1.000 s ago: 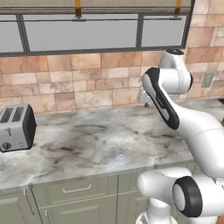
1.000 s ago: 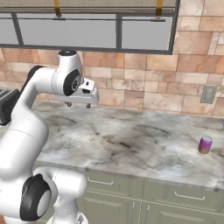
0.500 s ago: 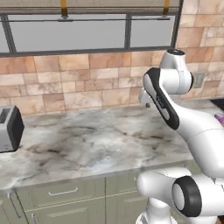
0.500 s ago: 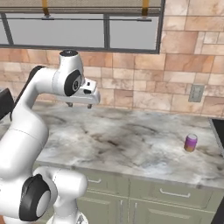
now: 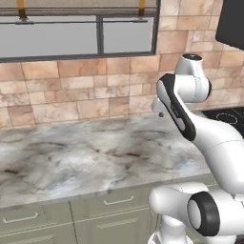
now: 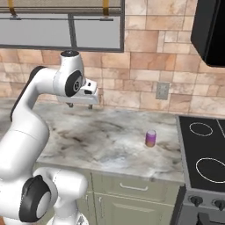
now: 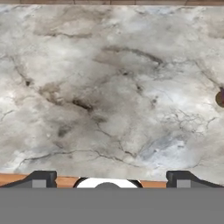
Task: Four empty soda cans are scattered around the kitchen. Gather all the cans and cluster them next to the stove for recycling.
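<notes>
Pincer (image 6: pixel 80 105) spread wide, empty, high over the worktop (image 6: pixel 101 140) | pink can (image 6: pixel 150 138) stood upright on worktop, near stove (image 6: pixel 206 162) but apart | judged: one can perhaps placed, other three unseen, gathering mostly left.

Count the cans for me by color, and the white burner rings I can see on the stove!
Purplish-pink soda can: 1, standing on the marble counter
Red cans: 0
Blue cans: 0
White burner rings on the stove: 2 in the right base view
Total: 1 can, 2 rings, 3 things
</notes>
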Robot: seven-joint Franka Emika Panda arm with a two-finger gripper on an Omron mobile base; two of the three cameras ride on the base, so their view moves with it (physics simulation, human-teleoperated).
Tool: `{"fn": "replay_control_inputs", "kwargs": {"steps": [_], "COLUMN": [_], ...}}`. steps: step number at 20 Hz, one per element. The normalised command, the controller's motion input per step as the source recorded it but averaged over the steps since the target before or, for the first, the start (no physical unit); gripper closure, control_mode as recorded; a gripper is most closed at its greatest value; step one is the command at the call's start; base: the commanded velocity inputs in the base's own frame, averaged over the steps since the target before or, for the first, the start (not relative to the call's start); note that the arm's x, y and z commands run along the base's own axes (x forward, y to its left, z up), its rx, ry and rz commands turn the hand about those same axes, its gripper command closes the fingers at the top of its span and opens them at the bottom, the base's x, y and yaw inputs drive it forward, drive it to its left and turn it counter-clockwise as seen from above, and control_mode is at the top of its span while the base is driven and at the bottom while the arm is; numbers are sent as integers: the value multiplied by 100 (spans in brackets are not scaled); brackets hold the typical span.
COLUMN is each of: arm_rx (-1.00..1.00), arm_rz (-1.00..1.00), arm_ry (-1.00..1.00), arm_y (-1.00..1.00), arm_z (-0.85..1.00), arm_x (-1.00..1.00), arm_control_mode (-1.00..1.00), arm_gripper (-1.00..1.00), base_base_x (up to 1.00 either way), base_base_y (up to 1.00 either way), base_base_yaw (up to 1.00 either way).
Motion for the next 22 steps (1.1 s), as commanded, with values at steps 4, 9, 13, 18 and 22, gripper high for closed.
{"fn": "replay_control_inputs", "kwargs": {"steps": [4,9,13,18,22], "arm_rx": [0,0,0,0,0], "arm_rz": [0,0,0,0,0], "arm_ry": [0,0,0,0,0], "arm_y": [0,0,0,0,0], "arm_z": [0,0,0,0,0], "arm_x": [0,0,0,0,0], "arm_control_mode": [100,100,100,100,100], "arm_gripper": [-100,-100,-100,-100,-100], "base_base_x": [0,0,4,6,8], "base_base_y": [-57,-47,-56,-41,-15], "base_base_yaw": [-5,-3,-1,0,0]}}
